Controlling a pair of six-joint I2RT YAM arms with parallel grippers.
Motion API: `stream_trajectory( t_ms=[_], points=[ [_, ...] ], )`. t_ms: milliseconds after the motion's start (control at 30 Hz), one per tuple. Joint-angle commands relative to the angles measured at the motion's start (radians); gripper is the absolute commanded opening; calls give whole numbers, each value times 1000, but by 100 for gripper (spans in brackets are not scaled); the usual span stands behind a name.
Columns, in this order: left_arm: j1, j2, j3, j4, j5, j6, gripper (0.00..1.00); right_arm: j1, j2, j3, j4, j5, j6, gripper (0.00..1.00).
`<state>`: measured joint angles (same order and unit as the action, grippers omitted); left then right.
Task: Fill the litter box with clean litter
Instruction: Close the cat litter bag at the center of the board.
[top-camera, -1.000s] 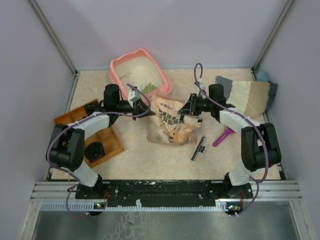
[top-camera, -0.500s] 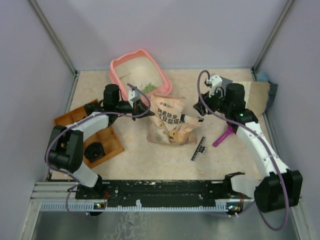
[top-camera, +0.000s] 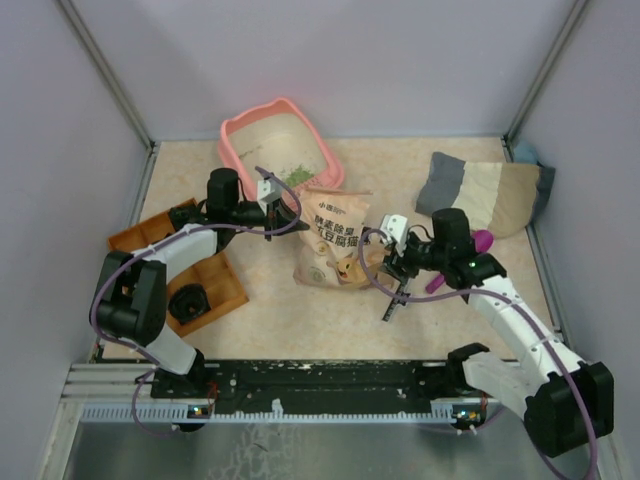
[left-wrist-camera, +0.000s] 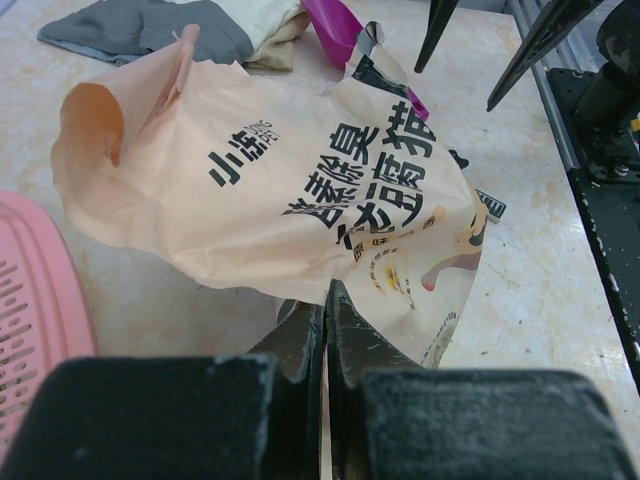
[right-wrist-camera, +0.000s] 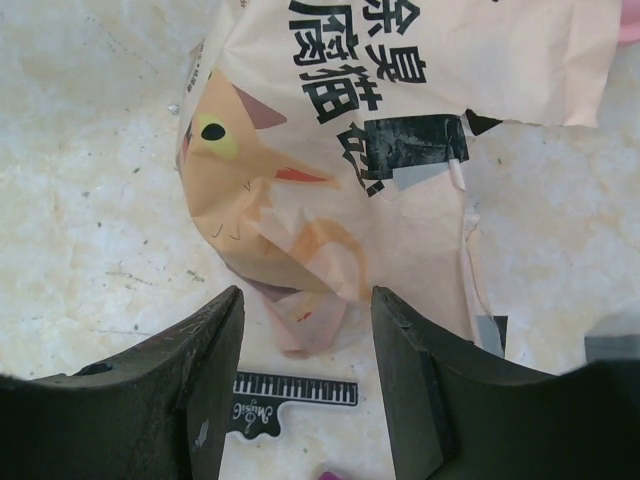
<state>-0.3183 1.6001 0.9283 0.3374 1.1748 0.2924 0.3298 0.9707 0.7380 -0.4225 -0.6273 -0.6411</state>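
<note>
The left gripper (left-wrist-camera: 322, 312) is pinched tight on the crinkled beige printed paper bag (left-wrist-camera: 270, 190) (at its thin edge) — the right gripper (right-wrist-camera: 305, 300) hangs over it, fingers apart. Loose small green granules (top-camera: 297, 176) lie inside the salmon-pink plastic rectangular tray (top-camera: 256, 113), just behind the bag.

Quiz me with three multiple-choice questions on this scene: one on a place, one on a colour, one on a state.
1. The green litter lies: A in the orange tray; B in the pink litter box; C on the cloth.
2. The scoop is: A magenta; B blue; C white.
3. The right arm's jaws are: A shut on the bag; B shut on the scoop; C open.
B: the granules sit inside the pink rim. A: magenta shows beside the right arm. C: the right wrist view shows a wide gap.
</note>
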Motion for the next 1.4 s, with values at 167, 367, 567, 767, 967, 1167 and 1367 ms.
stream_trajectory(
  t_ms=[167, 367, 567, 767, 967, 1167, 1367],
  points=[
    [4, -42, -4, -9, 19, 18, 0, 14, 2, -96, 375, -14, -66, 59],
    [5, -44, 0, -12, 20, 17, 0, 15, 54, -59, 321, -40, -108, 57],
    [7, -48, 12, -38, 17, 36, 0, 17, 38, -46, 324, -33, -117, 57],
    [7, -51, 12, -50, 14, 47, 0, 17, 19, -9, 300, -55, -125, 56],
    [8, -52, 12, -54, 14, 50, 0, 17, 25, 3, 284, -71, -129, 56],
    [8, -48, 14, -55, 17, 51, 0, 17, 89, -25, 300, -87, -153, 56],
    [8, -50, 24, -94, 44, 85, 0, 17, 195, -24, 326, -47, -213, 56]
  ],
)
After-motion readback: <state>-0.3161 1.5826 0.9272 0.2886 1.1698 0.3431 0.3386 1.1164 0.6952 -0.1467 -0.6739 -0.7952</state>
